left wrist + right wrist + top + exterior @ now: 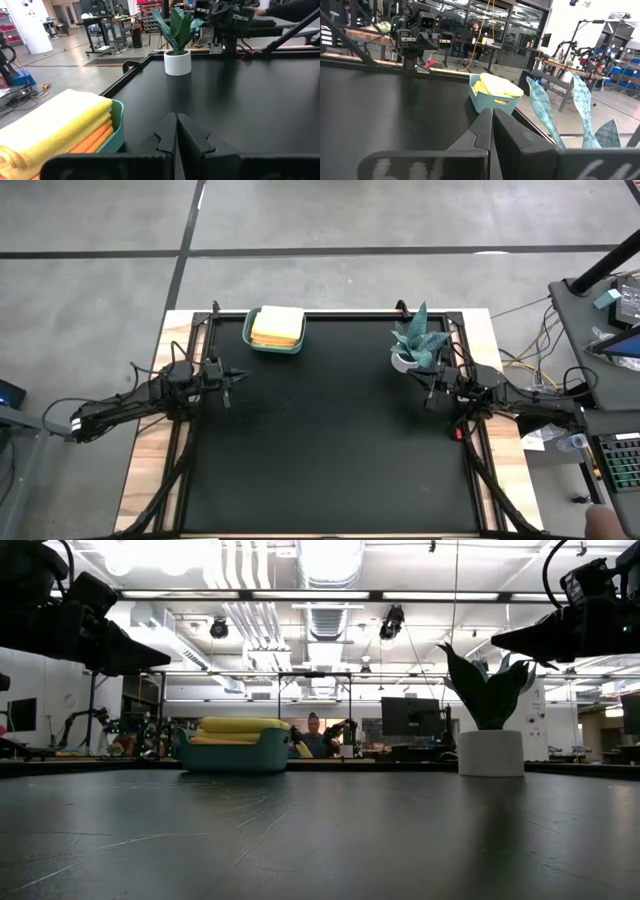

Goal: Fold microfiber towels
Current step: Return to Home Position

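Observation:
The microfiber towels (pixel 276 327) lie folded in a stack inside a teal bin (pixel 254 342) at the table's far left; the top ones are yellow (pixel 55 120), with orange ones (pixel 92 141) beneath. My left gripper (pixel 238 375) waits shut at the left edge, just near of the bin, holding nothing. My right gripper (pixel 432 390) waits shut at the right edge, also bare. In the wrist views the left fingers (pixel 176 130) and the right fingers (pixel 491 125) are closed together.
A small potted plant in a white pot (pixel 415 350) stands at the far right, close to my right gripper. The black table top (pixel 330 440) stretches between the arms. A raised frame (pixel 330 313) runs along the far edge.

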